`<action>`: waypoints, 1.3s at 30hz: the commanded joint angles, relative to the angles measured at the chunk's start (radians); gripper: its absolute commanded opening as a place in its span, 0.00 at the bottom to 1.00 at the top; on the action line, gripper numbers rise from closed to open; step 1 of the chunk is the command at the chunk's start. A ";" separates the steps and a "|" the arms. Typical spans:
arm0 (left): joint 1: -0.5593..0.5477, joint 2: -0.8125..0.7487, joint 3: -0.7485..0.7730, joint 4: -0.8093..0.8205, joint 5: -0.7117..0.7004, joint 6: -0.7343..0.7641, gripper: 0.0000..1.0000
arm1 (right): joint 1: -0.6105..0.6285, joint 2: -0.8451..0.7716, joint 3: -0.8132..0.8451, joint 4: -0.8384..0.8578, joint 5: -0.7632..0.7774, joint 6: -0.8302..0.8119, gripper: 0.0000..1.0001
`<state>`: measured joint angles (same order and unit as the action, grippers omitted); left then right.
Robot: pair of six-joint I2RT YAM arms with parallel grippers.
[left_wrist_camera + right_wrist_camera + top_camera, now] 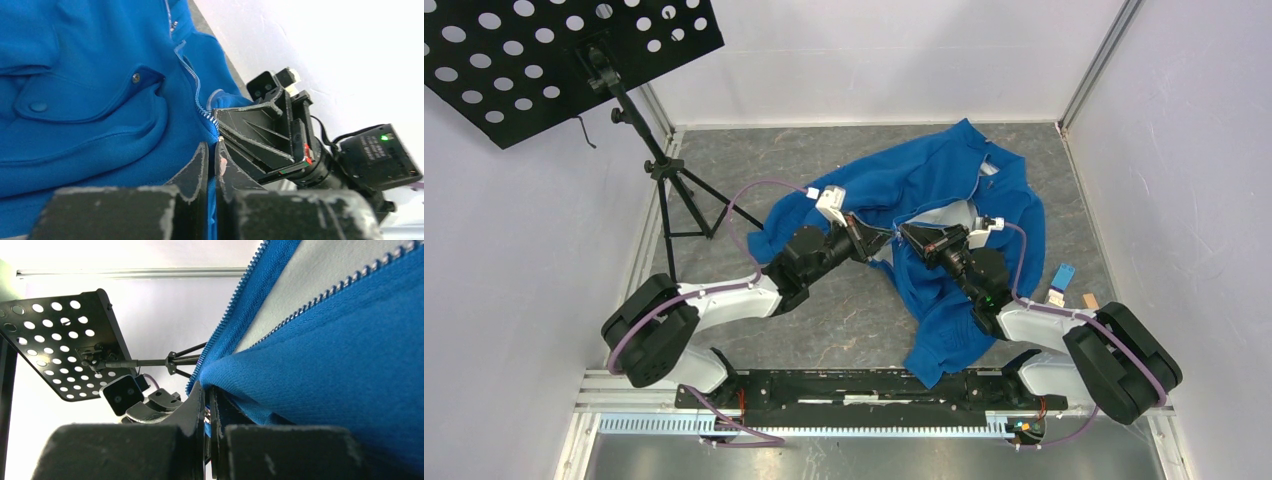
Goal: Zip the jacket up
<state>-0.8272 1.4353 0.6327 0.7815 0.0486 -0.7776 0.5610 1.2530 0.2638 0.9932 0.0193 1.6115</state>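
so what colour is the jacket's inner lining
Pale grey-white; the lining shows best in the right wrist view.

The top view hangs high above and behind the arm bases, facing down and forward. It is far enough off to take in the whole jacket (944, 190), the tabletop (854, 320) around it and the music stand (554, 50) well to the jacket's left. The left wrist view sits right against the jacket, looking along the left fingers (196, 167) up the zipper (192, 82). Just beside the jacket's edge it looks straight at the right wrist camera (261, 86). The right wrist view sits beside the jacket's raised edge, looking roughly level past the right fingers (194, 407). It shares the zipper with the left wrist view and the music stand with the top view, and it faces the left wrist camera (120, 395).
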 commanded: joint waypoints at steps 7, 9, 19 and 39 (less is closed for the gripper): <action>-0.223 0.004 0.065 -0.100 -0.461 0.551 0.02 | 0.004 -0.014 0.054 0.085 0.022 0.088 0.00; -0.245 0.026 0.028 -0.010 -0.519 0.613 0.02 | 0.004 -0.011 0.047 0.117 0.022 0.117 0.00; -0.284 0.130 -0.052 0.190 -0.569 0.693 0.02 | -0.003 -0.055 0.063 0.138 0.032 0.164 0.00; -0.048 -0.179 -0.046 -0.243 0.098 0.181 0.07 | -0.029 -0.118 -0.077 0.040 -0.071 0.056 0.00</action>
<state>-0.9466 1.3056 0.5804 0.6727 -0.0509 -0.3916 0.5461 1.1526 0.2115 0.9493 -0.0811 1.6810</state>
